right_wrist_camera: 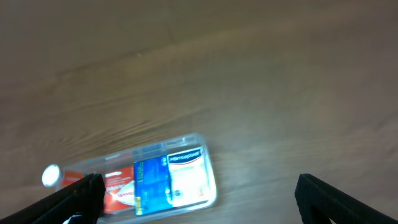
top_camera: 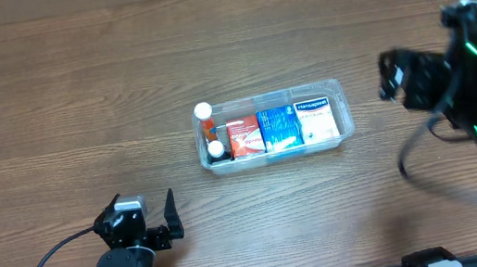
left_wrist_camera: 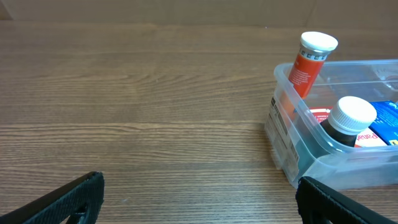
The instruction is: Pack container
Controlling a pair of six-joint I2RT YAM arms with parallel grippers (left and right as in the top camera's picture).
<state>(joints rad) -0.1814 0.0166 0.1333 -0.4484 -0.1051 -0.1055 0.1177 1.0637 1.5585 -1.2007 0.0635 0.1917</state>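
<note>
Left gripper [top_camera: 140, 214]: nearest the base, low over the wooden table [top_camera: 75, 100], fingers spread wide, nothing between them.

Container [top_camera: 345, 118]: mid-table, beyond the left gripper and slightly to its right, long side running left to right; touched by neither arm.

Contents, left end: orange tube [left_wrist_camera: 306, 66] with a white cap, leaning tilted, its top poking above the rim; just beside it a dark bottle [left_wrist_camera: 349, 123], white-capped and upright.

Contents, middle to right end: red box [top_camera: 243, 137], blue box [top_camera: 279, 129] and white box [top_camera: 316, 121] with a blue band, side by side and filling the rest of the tub.

Right gripper [right_wrist_camera: 196, 200]: raised well off to the right of the container, blurred from overhead; wrist view shows both fingers parted wide and empty, with the tub down below.

Progress: five items seated inside, no loose item seen on the table in any view; packing judged done or all but done.

Left to do: perhaps laying the leaning tube flat; no lid in sight, so closing cannot be judged.
</note>
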